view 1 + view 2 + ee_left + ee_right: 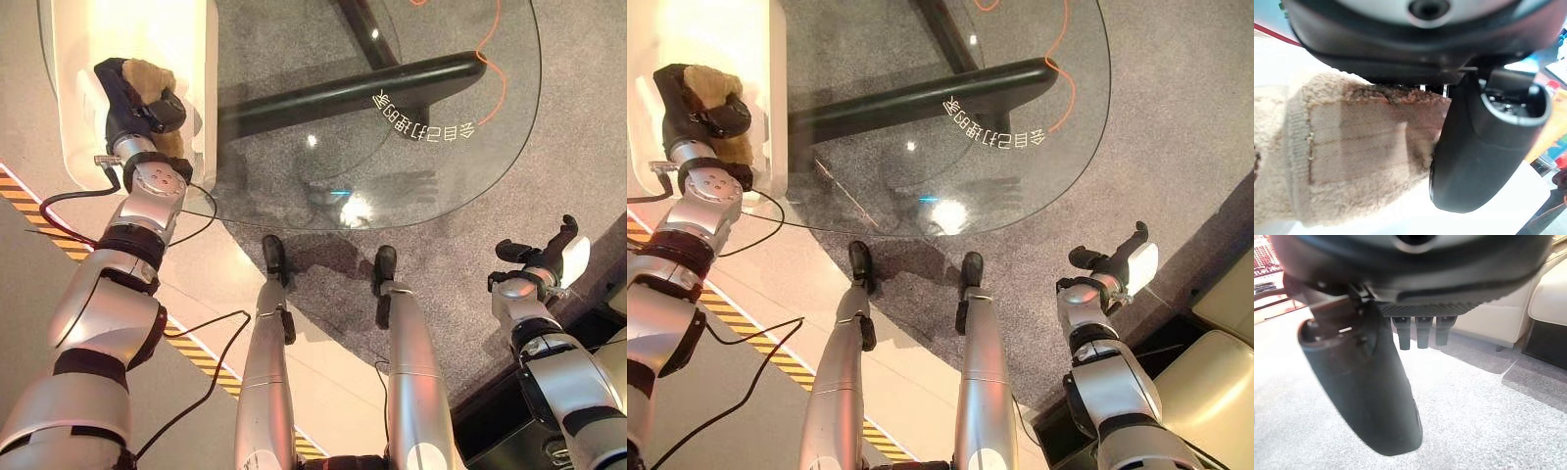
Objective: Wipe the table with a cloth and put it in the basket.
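Left hand (140, 106) extended at 10 o'clock over white basket (201, 59), fingers and thumb curled round tan cloth (149, 78). Cloth seen bunched in that grip, fluffy terry pile, stitched hem visible in left wrist view (1342, 156). Right hand (1109, 262) held low at 4 o'clock, off round glass table (490, 137), above grey carpet (1488, 426); fingers relaxed, nothing held.
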